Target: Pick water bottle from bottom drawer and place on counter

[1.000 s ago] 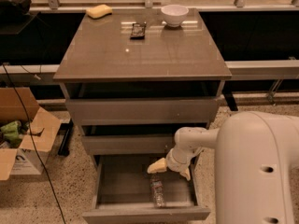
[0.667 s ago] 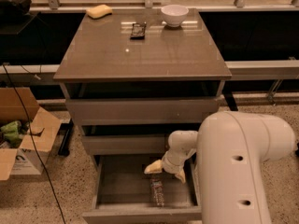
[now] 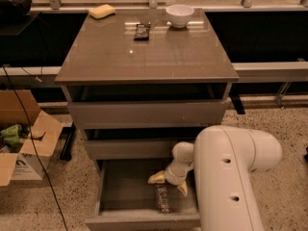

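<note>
The water bottle (image 3: 162, 198) lies on its side in the open bottom drawer (image 3: 122, 191), right of the middle, pointing front to back. My gripper (image 3: 169, 184) hangs in the drawer just above the bottle's far end. Its cream fingers (image 3: 156, 178) are spread apart with nothing between them. The white arm (image 3: 231, 177) reaches in from the right and hides the drawer's right side. The counter (image 3: 144, 57) is the glossy grey-brown top of the cabinet.
On the counter stand a white bowl (image 3: 179, 15), a yellow sponge (image 3: 102, 11) and a small dark packet (image 3: 141, 31). The two upper drawers are slightly open. An open cardboard box (image 3: 21, 138) and a black cable (image 3: 33, 148) are on the floor at the left.
The arm has swung left, showing more floor to its right. The gripper has shifted slightly left and down over the bottle. The bottle has not moved.
</note>
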`<state>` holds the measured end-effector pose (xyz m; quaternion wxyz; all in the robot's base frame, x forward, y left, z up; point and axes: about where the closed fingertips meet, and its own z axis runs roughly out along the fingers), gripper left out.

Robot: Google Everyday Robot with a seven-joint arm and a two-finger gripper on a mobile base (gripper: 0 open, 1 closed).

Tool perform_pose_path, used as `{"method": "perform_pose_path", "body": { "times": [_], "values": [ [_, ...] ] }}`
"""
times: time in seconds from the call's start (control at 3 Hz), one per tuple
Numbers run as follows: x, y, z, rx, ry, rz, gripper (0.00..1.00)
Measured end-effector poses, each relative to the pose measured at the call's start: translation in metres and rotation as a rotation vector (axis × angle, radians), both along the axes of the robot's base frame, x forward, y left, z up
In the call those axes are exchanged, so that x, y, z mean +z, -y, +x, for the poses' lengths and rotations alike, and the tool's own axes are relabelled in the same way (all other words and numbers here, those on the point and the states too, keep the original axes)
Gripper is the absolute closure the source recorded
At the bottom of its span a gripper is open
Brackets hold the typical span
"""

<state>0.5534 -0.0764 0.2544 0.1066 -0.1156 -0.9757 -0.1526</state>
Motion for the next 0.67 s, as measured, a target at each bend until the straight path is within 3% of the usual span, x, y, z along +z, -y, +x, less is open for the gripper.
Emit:
{"method": "perform_pose_path", "body": {
  "times": [0.33,0.67],
  "values": [
    [-0.028,0.003,0.003,-0.036,-0.016,0.059,0.0],
    [-0.03,0.009,0.017,-0.051,0.021,0.175,0.0]
  ]
}}
